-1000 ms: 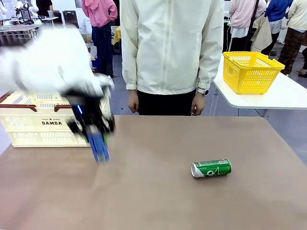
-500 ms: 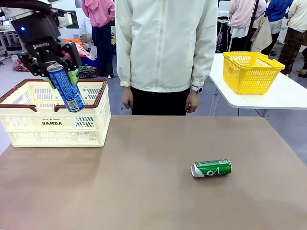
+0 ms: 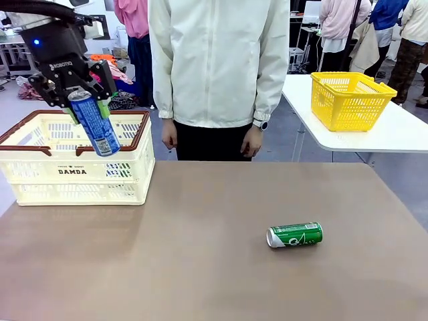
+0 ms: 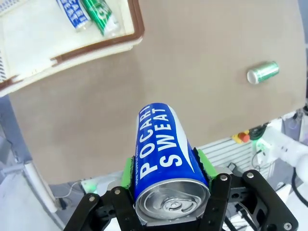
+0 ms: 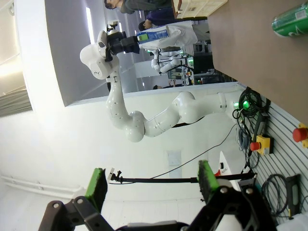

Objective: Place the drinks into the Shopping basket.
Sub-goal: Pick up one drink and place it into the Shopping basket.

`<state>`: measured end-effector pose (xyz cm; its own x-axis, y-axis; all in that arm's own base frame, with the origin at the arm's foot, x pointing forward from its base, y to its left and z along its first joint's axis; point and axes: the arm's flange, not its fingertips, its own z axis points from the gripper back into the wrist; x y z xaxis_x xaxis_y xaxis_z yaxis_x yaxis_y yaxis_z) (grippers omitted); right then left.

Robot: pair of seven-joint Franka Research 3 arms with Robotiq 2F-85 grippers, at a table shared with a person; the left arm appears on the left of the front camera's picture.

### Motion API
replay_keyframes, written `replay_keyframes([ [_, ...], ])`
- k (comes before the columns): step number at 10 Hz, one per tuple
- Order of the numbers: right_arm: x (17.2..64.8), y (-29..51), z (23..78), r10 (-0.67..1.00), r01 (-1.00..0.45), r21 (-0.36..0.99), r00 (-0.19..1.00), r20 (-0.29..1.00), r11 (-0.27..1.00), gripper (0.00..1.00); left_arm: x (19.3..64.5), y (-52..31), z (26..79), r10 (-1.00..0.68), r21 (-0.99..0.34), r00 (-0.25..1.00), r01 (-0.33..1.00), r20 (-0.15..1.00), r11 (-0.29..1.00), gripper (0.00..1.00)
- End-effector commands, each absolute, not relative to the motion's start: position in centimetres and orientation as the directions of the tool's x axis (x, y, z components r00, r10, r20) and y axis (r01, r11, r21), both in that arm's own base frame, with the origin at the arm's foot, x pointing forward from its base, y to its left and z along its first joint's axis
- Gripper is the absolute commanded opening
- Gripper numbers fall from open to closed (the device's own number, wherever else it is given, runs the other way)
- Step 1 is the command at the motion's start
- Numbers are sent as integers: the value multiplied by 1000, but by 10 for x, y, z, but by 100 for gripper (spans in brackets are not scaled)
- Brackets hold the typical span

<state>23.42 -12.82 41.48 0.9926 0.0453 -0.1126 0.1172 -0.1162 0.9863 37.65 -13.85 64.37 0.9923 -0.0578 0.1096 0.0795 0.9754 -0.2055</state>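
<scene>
My left gripper (image 3: 88,103) is shut on a blue can (image 3: 95,124), holding it tilted in the air in front of the cream DAMDA Shopping basket (image 3: 70,172) at the table's far left. In the left wrist view the blue can (image 4: 163,149) with white lettering sits between the green pads (image 4: 127,171), and the basket's brown rim (image 4: 96,45) shows top left with a blue can (image 4: 72,12) and a green-and-white can (image 4: 100,15) lying inside. A green can (image 3: 294,235) lies on its side on the table right of centre. My right gripper (image 5: 151,185) is open, off the table's edge, holding nothing.
A person in a cream jacket (image 3: 214,67) stands at the far edge, hands hanging down. A yellow basket (image 3: 351,100) sits on a white side table at the right. The brown tabletop (image 3: 200,281) stretches bare between the basket and the green can.
My left gripper has lifted the blue can from just above the table up and to the left, towards the basket. It has barely moved in the last half second. The person has shifted slightly left.
</scene>
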Motion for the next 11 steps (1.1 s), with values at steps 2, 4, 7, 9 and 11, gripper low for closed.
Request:
replay_keyframes([
  [2, 236, -127, 421, 43, 136, 983, 990, -131, -126, 100, 458, -114, 690, 141, -188, 969, -103, 204, 977, 0],
  [4, 236, -127, 421, 43, 136, 983, 990, -131, -126, 100, 524, -88, 683, 217, -219, 955, -171, 204, 961, 0],
  [7, 236, -127, 421, 43, 136, 983, 990, -131, -126, 100, 568, -24, 632, 126, -155, 970, -95, 207, 983, 0],
  [9, 236, -127, 421, 43, 136, 983, 990, -131, -126, 100, 573, 24, 601, 173, -113, 966, -153, 195, 982, 0],
  [11, 236, -127, 421, 43, 136, 983, 990, -131, -126, 100, 565, 50, 566, 168, -141, 965, -142, 199, 980, 0],
])
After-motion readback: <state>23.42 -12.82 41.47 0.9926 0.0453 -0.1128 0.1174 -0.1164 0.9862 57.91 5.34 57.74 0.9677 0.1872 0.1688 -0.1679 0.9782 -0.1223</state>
